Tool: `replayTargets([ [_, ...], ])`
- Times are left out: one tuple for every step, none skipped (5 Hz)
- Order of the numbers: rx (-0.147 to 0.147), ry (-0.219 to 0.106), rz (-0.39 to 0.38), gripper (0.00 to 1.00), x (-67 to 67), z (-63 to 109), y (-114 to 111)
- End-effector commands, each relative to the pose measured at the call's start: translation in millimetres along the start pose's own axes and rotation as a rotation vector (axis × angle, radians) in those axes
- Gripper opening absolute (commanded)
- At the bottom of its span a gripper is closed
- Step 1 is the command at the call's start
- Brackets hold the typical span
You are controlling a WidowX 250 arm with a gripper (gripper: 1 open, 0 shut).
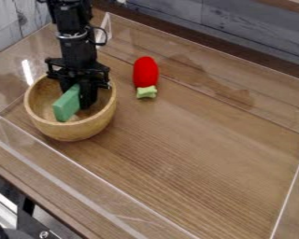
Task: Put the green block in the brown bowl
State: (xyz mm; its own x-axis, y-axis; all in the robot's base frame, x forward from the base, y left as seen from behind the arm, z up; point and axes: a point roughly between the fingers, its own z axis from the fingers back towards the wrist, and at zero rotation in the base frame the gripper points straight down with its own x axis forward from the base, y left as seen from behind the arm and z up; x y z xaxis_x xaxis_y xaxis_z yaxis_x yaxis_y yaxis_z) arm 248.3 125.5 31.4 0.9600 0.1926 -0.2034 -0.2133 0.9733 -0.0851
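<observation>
The brown bowl (pixel 100 119) sits at the left of the wooden table. Inside it the green block (pixel 67 105) stands tilted on end, its lower end down in the bowl. My gripper (pixel 86 91) reaches steeply down into the bowl from above, its black fingers shut on the block's upper right edge. The fingertips are partly hidden behind the block and the bowl's rim.
A small red object with a green base (pixel 145 74) lies just right of the bowl. Clear acrylic walls (pixel 287 201) fence the table on all sides. A wide stretch of wood (pixel 202 140) lies to the right.
</observation>
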Motion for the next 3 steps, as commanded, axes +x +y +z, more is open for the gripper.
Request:
replayTargets([
  [0.024,-0.054,-0.001,0.0,9.6,14.2,2.8],
  [0.024,-0.05,0.001,0.0,10.2,13.3,3.2],
  [0.023,-0.046,0.004,0.0,10.4,13.3,3.0],
])
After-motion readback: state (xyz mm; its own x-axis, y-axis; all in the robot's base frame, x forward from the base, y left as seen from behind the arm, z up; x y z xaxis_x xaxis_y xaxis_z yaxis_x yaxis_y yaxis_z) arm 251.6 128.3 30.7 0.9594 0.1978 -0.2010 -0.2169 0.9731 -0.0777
